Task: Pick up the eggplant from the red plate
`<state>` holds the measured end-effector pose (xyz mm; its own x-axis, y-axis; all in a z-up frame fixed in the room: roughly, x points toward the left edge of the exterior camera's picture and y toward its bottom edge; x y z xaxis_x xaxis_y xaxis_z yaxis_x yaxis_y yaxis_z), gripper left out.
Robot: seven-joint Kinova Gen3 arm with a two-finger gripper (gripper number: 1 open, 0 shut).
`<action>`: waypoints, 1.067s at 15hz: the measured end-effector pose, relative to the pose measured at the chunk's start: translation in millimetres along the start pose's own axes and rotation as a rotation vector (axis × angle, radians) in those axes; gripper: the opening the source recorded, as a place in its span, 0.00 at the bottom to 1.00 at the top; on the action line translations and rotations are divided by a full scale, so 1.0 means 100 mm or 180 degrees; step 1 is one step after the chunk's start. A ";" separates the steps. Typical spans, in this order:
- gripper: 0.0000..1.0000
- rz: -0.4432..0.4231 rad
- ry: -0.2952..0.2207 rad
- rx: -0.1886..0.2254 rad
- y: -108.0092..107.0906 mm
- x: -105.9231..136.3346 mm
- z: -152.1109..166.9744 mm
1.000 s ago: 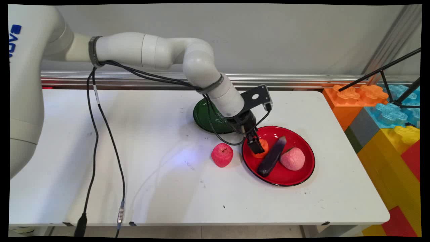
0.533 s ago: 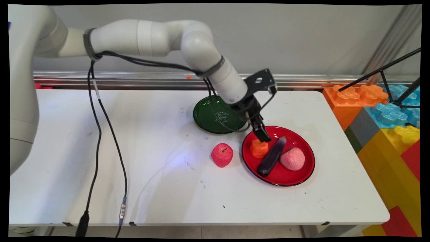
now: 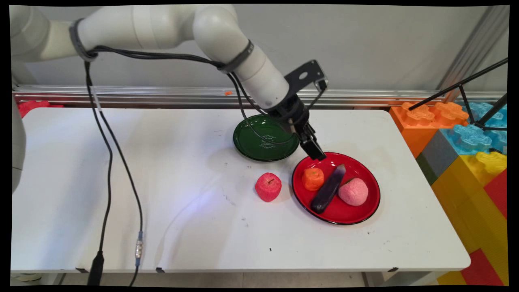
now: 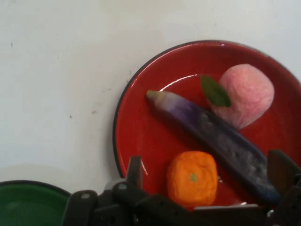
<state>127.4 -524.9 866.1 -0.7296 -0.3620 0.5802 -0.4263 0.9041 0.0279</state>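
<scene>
Lifted off the orange (image 3: 313, 179), claw (image 3: 316, 153) (open) over red plate.

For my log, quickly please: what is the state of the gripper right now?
Gripper: open and empty, raised above the orange that lies on the red plate.

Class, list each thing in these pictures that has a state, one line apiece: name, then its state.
Gripper: open, empty, above the red plate's rim.
Orange: on the red plate, free.
Eggplant: lying on the red plate between orange and peach.
Peach: on the red plate.
Red plate: holds three things.
Green plate: empty.
Apple: upright on the table.
</scene>
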 end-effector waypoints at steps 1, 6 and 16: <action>1.00 -0.0070 0.0030 -0.0012 0.02 0.01 -0.06; 1.00 -0.0516 0.0104 -0.0125 0.20 0.06 -0.16; 1.00 -0.1701 -0.0059 -0.0166 0.62 0.15 0.07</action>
<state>86.3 -476.2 871.0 -0.4278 -0.7783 0.4596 -0.7141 0.6027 0.3560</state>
